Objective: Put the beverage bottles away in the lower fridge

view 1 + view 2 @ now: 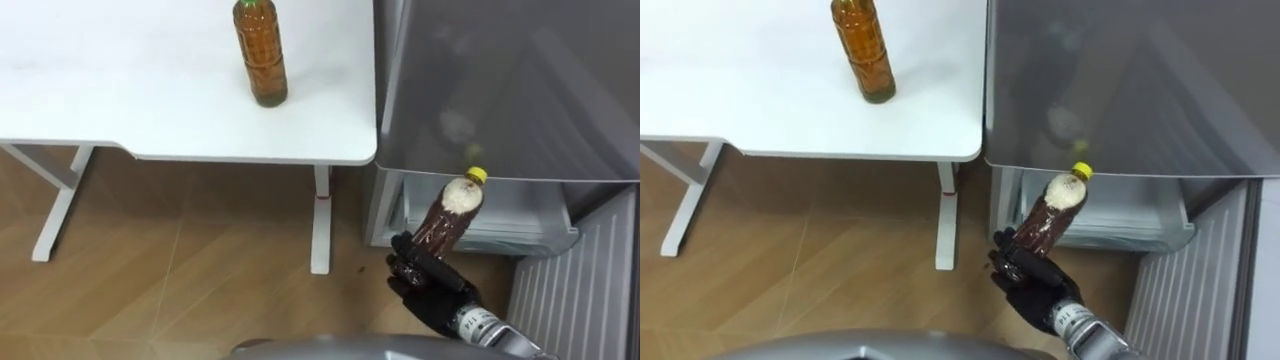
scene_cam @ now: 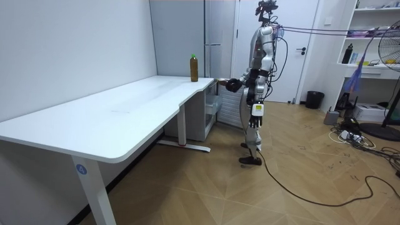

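Observation:
My right hand is shut on a dark drink bottle with a yellow cap, tilted up toward the open lower fridge compartment. The bottle's cap sits just in front of the white drawer there. A second bottle, amber with a green cap, stands upright on the white table near its right corner. In the room view I stand by the table's far end, facing the grey fridge, with my right hand held out toward it.
The open lower fridge door with its ribbed inner face stands at the right. The grey upper fridge door is closed above the compartment. White table legs stand on the wooden floor beside the fridge.

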Available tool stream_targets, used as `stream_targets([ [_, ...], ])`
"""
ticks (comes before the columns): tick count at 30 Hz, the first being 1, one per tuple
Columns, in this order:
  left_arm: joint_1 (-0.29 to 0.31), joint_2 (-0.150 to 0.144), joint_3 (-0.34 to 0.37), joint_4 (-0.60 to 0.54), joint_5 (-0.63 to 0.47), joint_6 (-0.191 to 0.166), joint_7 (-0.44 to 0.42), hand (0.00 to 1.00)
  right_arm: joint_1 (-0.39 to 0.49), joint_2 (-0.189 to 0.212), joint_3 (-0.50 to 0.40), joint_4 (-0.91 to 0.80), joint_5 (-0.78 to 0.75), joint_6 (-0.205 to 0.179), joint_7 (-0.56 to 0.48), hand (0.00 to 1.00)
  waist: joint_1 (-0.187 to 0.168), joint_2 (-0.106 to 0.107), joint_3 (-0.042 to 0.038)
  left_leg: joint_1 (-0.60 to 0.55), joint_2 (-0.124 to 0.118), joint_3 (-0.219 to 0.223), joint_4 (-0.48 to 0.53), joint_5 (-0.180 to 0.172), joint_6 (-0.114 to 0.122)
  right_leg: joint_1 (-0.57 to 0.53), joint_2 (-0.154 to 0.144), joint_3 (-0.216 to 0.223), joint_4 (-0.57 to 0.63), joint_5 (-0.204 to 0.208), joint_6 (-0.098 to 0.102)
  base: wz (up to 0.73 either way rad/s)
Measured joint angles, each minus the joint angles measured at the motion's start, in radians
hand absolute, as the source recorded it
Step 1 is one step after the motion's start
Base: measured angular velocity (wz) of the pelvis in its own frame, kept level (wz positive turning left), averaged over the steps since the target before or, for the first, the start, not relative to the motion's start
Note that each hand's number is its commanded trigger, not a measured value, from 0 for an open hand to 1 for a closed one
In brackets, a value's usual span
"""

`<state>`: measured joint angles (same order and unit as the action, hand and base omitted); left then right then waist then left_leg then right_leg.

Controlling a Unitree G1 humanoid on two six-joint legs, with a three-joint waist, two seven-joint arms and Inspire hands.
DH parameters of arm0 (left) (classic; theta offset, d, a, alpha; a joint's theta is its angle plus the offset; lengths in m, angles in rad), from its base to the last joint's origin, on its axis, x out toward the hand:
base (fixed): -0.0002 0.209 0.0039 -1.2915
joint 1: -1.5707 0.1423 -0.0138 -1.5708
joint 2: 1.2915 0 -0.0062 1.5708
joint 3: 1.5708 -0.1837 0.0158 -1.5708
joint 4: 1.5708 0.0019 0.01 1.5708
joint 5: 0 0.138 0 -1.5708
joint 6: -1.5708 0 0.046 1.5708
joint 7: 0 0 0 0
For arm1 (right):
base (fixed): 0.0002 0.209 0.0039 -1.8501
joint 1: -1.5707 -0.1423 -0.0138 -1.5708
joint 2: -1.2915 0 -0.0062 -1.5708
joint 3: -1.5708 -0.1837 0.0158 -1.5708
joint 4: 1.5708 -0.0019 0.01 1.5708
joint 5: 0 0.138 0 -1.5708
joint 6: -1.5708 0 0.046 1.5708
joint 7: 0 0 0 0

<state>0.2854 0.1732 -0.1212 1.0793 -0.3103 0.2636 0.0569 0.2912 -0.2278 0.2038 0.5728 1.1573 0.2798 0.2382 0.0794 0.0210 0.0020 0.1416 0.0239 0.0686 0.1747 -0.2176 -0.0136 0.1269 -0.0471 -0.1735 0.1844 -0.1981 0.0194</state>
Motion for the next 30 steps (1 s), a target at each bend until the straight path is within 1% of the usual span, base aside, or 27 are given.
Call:
stream_targets([
  [5, 0.002, 0.0, -0.002, 0.0, 0.0, -0.001, 0.0, 0.0, 0.0, 0.001, 0.003, 0.002, 0.117, -0.006, -0.03, 1.0, 0.002, 0.003, 0.0004, -0.007, 0.0, 0.0, 0.0, 0.0, 0.0, -0.002, 0.0, -0.001, 0.001, 0.0, 0.0, 0.0],
  [9, 0.004, 0.0, -0.001, -0.001, -0.001, -0.001, 0.0, 0.0, -0.003, 0.002, 0.004, -0.001, 0.235, -0.039, -0.062, 1.0, 0.005, 0.008, 0.0009, -0.008, 0.0, -0.001, 0.001, 0.0, 0.0, 0.0, 0.0, 0.0, 0.001, -0.001, 0.002, 0.0],
  [10, 0.004, 0.0, -0.001, -0.001, -0.001, -0.002, 0.001, 0.0, -0.005, 0.002, 0.004, -0.001, 0.248, -0.042, -0.068, 1.0, 0.005, 0.009, 0.001, -0.008, -0.001, -0.001, 0.001, 0.0, 0.0, 0.0, 0.0, 0.001, 0.001, -0.001, 0.002, 0.0],
  [12, 0.006, -0.001, 0.0, -0.001, -0.001, -0.002, 0.005, 0.0, -0.011, 0.003, 0.003, -0.003, 0.269, -0.059, -0.095, 1.0, 0.005, 0.006, -0.0025, -0.008, -0.001, -0.001, 0.001, 0.0, 0.0, 0.001, 0.001, 0.003, 0.001, -0.002, 0.002, 0.0],
  [14, 0.009, -0.001, 0.001, -0.001, 0.0, -0.003, 0.004, 0.0, -0.017, 0.005, -0.001, -0.009, 0.276, -0.066, -0.126, 1.0, 0.005, 0.007, -0.0024, -0.007, -0.001, -0.001, 0.002, 0.0, 0.0, 0.001, 0.0, 0.004, 0.002, -0.002, 0.002, 0.0],
  [17, 0.02, -0.003, 0.004, -0.002, 0.022, -0.01, 0.001, 0.0, -0.017, 0.01, -0.001, -0.038, 0.295, -0.09, -0.176, 1.0, 0.005, 0.004, -0.0023, -0.007, -0.001, -0.001, 0.005, 0.0, 0.0, 0.002, 0.0, 0.003, 0.003, -0.003, 0.002, 0.0],
  [19, 0.026, -0.003, 0.005, -0.003, 0.044, -0.012, -0.001, 0.0, -0.019, 0.022, -0.016, -0.046, 0.297, -0.097, -0.188, 1.0, 0.005, 0.0, -0.0013, -0.007, -0.001, -0.001, 0.009, 0.0, 0.0, 0.001, -0.002, 0.002, 0.009, -0.007, 0.002, 0.02],
  [20, 0.03, -0.003, 0.005, -0.006, 0.045, -0.012, -0.002, 0.0, -0.026, 0.032, -0.03, -0.046, 0.301, -0.104, -0.202, 1.0, 0.004, -0.001, 0.0016, -0.01, -0.002, -0.001, 0.016, -0.001, 0.001, -0.001, -0.005, -0.001, 0.019, -0.013, 0.003, 0.07],
  [21, 0.036, -0.003, 0.002, -0.011, 0.045, -0.012, -0.006, 0.0, -0.034, 0.033, -0.032, -0.046, 0.314, -0.116, -0.213, 1.0, 0.001, -0.001, 0.0037, -0.012, -0.003, -0.003, 0.024, -0.007, 0.003, -0.003, -0.007, -0.004, 0.023, -0.021, 0.004, 0.09],
  [22, 0.037, -0.003, 0.002, -0.012, 0.045, -0.012, -0.007, 0.0, -0.036, 0.033, -0.033, -0.046, 0.324, -0.119, -0.216, 1.0, 0.0, 0.002, 0.0056, -0.013, -0.003, -0.006, 0.027, -0.01, 0.003, -0.003, -0.007, -0.006, 0.026, -0.023, 0.004, 0.11],
  [24, 0.04, -0.003, 0.002, -0.017, 0.049, -0.015, -0.008, 0.0, -0.038, 0.033, -0.038, -0.046, 0.352, -0.129, -0.228, 1.0, -0.004, 0.0, 0.0064, -0.013, -0.006, -0.017, 0.031, -0.014, 0.003, -0.005, -0.013, -0.018, 0.042, -0.032, 0.005, 0.13],
  [27, 0.045, -0.003, 0.002, -0.026, 0.052, -0.025, -0.009, 0.0, -0.039, 0.033, -0.041, -0.045, 0.389, -0.14, -0.243, 1.0, -0.001, 0.001, 0.0066, -0.016, -0.006, -0.023, 0.032, -0.014, 0.003, -0.006, -0.014, -0.025, 0.052, -0.034, 0.003, 0.07],
  [30, 0.062, -0.003, 0.002, -0.047, 0.052, -0.031, -0.013, 0.0, -0.039, 0.033, -0.045, -0.041, 0.422, -0.153, -0.246, 1.0, 0.0, 0.002, 0.0039, -0.013, -0.007, -0.024, 0.032, -0.014, 0.003, -0.006, -0.015, -0.025, 0.053, -0.036, 0.003, 0.0],
])
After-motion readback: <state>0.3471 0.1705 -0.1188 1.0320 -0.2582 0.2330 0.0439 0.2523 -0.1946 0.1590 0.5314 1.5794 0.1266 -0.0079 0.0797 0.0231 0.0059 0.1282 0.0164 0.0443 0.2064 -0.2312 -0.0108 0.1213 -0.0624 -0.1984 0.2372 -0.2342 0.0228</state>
